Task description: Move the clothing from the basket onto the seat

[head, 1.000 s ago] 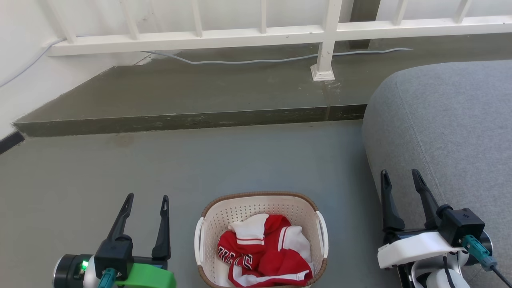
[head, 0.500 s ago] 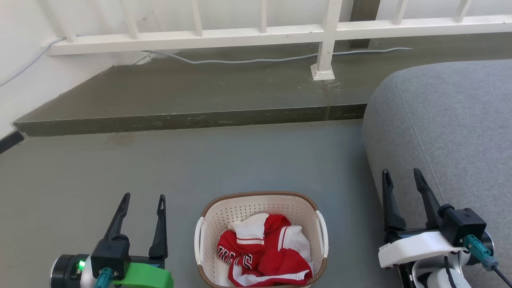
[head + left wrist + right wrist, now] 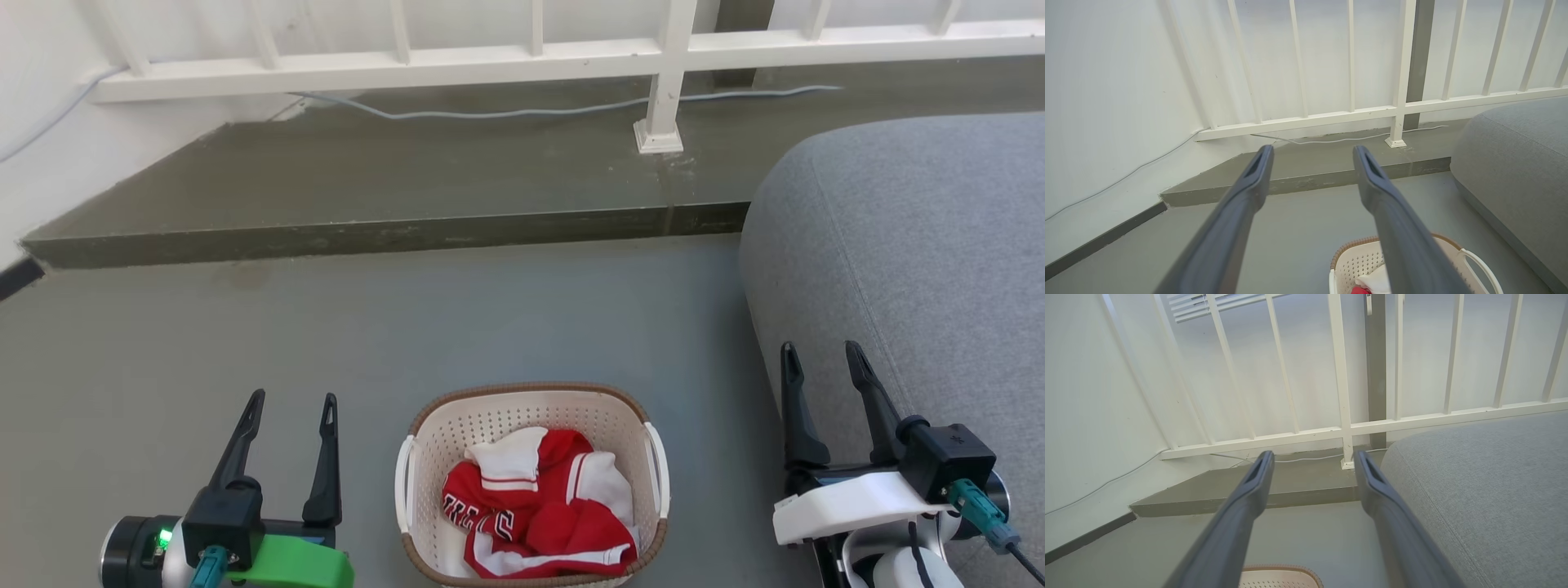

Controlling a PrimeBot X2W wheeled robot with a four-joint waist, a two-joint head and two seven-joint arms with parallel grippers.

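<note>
Grey floor [image 3: 490,318] runs up to a low step [image 3: 367,188] under a white railing [image 3: 490,59]. On it, close to the robot and between its arms, sits the basket [image 3: 522,389]. The clothing [image 3: 563,523] lies crumpled inside, red with white trim, lettering toward the left wall. None of it is on the seat [image 3: 922,245], which bulks at the right.

The left gripper [image 3: 293,396] hovers left of the basket, the right gripper [image 3: 820,346] right of it, just beside the seat's rounded edge. Both have their fingers [image 3: 1239,204] spread wide with nothing between them, pointing forward rather than down at the pile.

The step in hand looks like the first reach, so the care goes into the approach. The right arm seems the better choice: it is nearer the seat, so the carry would be short. Its fingers should tip downward over the basket's mouth and come in from above, clear of the rim. They should then sink into the high fold of red near the middle and close on a thick bunch. A shallow pinch on such smooth-looking fabric may slip off. A grab close to a wall may catch the basket, which looks light and could lift with the cloth. The clothing looks like one piece, so one pull may bring it all.
</note>
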